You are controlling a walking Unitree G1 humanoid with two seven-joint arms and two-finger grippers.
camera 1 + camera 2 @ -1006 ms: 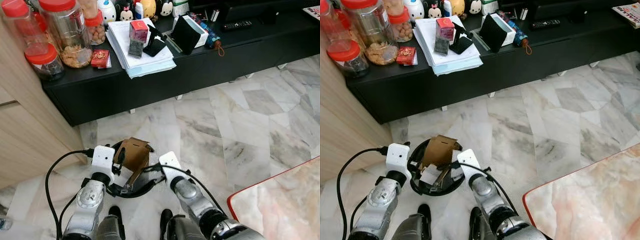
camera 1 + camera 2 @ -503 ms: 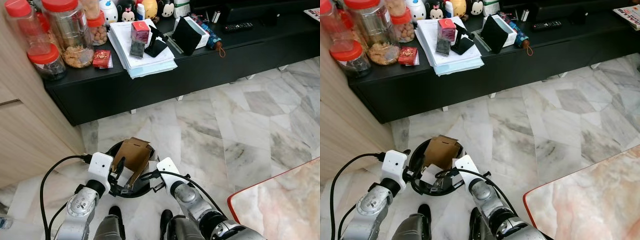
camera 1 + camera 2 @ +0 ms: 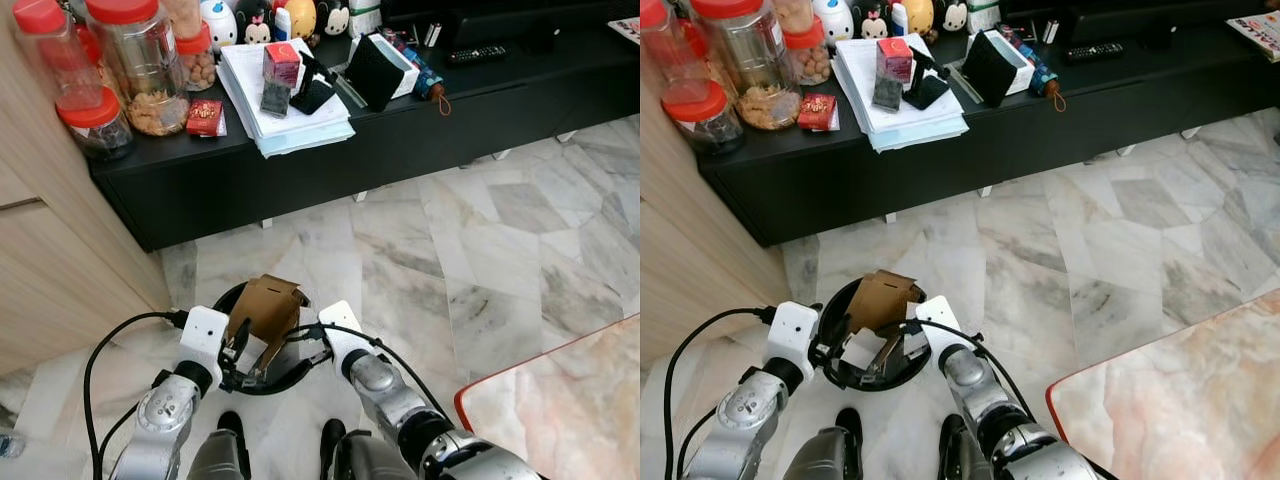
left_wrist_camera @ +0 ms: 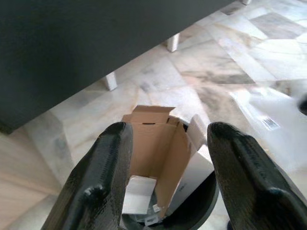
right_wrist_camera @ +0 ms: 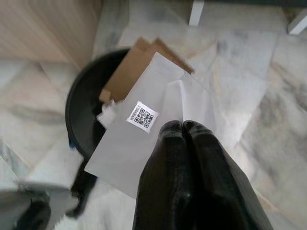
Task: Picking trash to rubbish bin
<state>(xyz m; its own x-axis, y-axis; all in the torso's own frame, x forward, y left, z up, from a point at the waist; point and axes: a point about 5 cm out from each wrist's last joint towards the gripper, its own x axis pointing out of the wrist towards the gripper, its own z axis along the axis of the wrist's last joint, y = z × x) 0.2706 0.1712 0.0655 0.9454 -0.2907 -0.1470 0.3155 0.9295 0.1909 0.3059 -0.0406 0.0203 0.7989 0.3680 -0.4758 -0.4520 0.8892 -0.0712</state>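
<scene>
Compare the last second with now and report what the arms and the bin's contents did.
Little changed. The right gripper stays shut on the white packet, shifting slightly over the black bin. The left gripper remains open at the bin's rim, nothing between its jaws. The cardboard box still stands in the bin.
</scene>
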